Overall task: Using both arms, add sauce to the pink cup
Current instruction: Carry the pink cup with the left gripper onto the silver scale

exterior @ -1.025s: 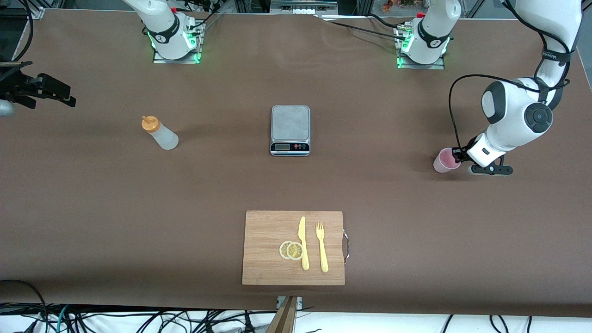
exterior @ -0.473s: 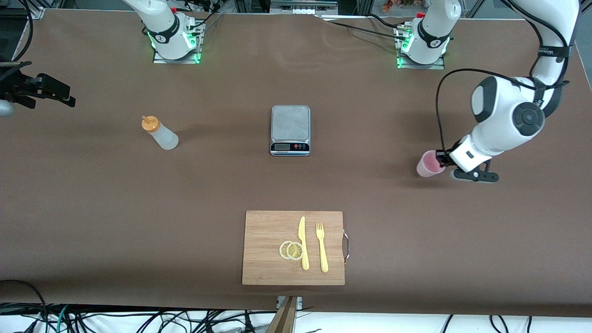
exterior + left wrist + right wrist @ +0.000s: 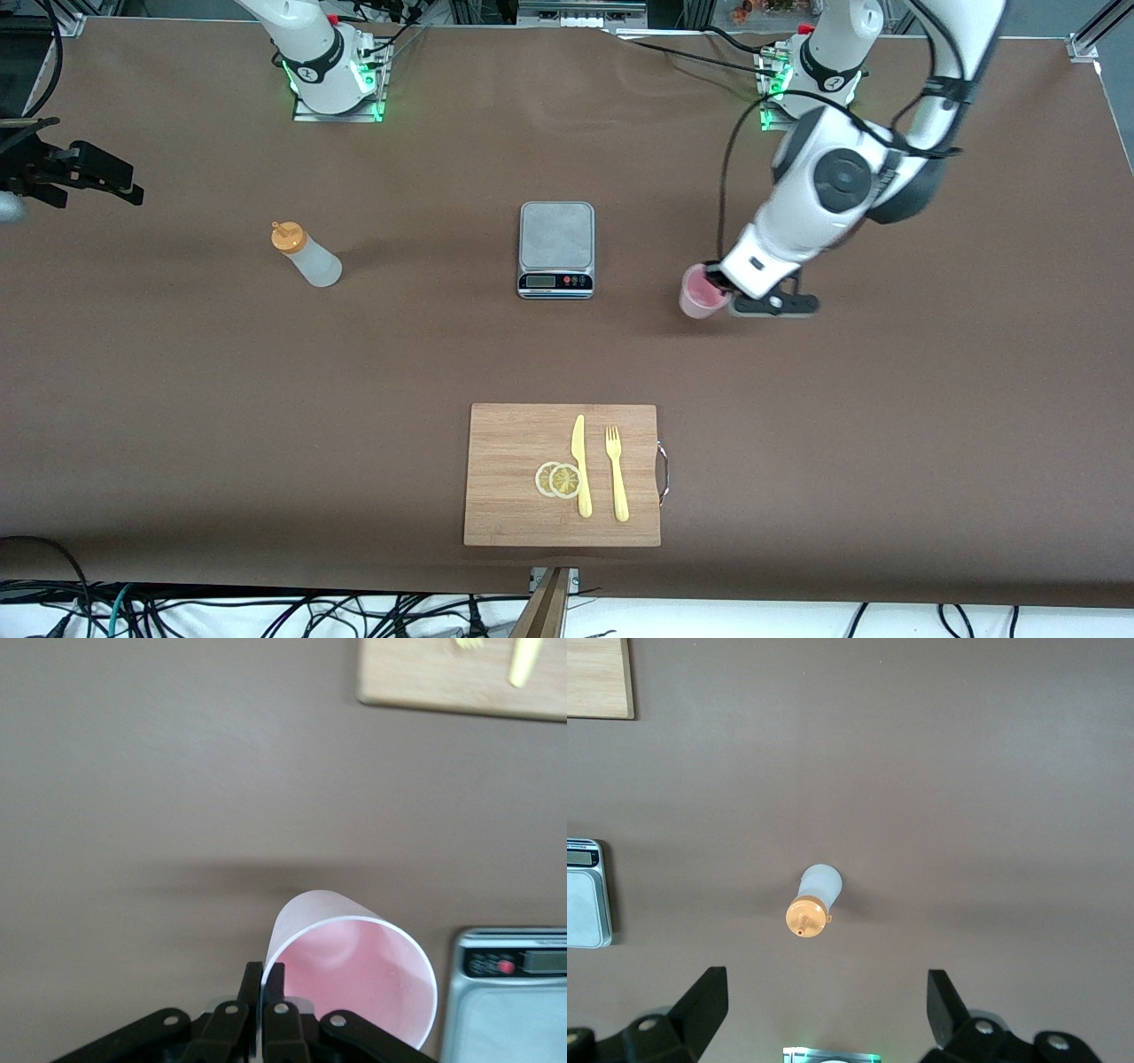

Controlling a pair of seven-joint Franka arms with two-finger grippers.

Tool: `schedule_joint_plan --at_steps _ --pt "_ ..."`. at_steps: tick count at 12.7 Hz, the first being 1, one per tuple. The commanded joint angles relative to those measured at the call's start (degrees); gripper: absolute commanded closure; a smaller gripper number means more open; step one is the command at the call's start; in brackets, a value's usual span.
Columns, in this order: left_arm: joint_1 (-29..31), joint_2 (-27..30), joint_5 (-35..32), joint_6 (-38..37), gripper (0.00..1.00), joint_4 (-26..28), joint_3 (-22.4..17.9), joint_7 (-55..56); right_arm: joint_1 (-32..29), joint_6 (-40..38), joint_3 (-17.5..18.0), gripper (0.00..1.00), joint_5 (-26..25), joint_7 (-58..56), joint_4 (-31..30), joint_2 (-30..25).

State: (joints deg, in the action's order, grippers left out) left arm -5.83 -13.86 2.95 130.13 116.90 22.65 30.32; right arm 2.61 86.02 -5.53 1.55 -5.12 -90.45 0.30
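Left gripper (image 3: 262,1010) fingertips hidden in front view under wrist housing; pinch on pink cup (image 3: 354,979) rim shown only in left wrist view, cup base within frame there
Scale (image 3: 509,1005) cropped at left wrist view corner; display digits too small to read
Cutting board (image 3: 461,678) cut off, only tips of knife and fork showing
Right gripper (image 3: 824,1014) mostly out of front view; fingers (image 3: 704,1005) cropped at right wrist frame edge
Sauce (image 3: 813,902) nozzle detail too small to tell
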Motion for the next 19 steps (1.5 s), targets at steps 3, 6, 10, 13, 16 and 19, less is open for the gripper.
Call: schedule_joint_plan --at_steps 3,6,10,13,16,19 --pt "-10.76 -4.77 -0.05 -0.84 1.0 -5.18 0.03 12.28 0.03 -0.85 -0.19 0.01 0.21 -0.77 0.89 -0.22" --pt "-16.57 -9.24 -0.05 -0.58 1.0 -9.92 0.03 20.29 0.03 -0.94 -0.19 0.01 0.21 -0.77 0.89 -0.22" --pt "-21.67 -11.98 -0.05 1.87 1.0 -11.34 -0.06 25.04 -0.06 -0.94 -0.36 0.01 0.21 -0.77 0.8 -0.22" --pt "-23.97 -13.74 -0.75 4.6 1.0 -11.34 -0.06 28.3 -0.15 -1.9 -0.45 0.01 0.3 -0.6 0.8 -0.22" --pt "-24.85 -14.53 -0.93 5.05 1.0 -11.17 -0.23 28.75 -0.15 -1.91 -0.45 0.01 0.3 -0.6 0.8 -0.22" --pt "-24.76 -14.36 -1.02 4.96 1.0 -10.29 -0.93 28.83 -0.15 -1.99 -0.45 0.01 0.3 -0.6 0.8 -0.22"
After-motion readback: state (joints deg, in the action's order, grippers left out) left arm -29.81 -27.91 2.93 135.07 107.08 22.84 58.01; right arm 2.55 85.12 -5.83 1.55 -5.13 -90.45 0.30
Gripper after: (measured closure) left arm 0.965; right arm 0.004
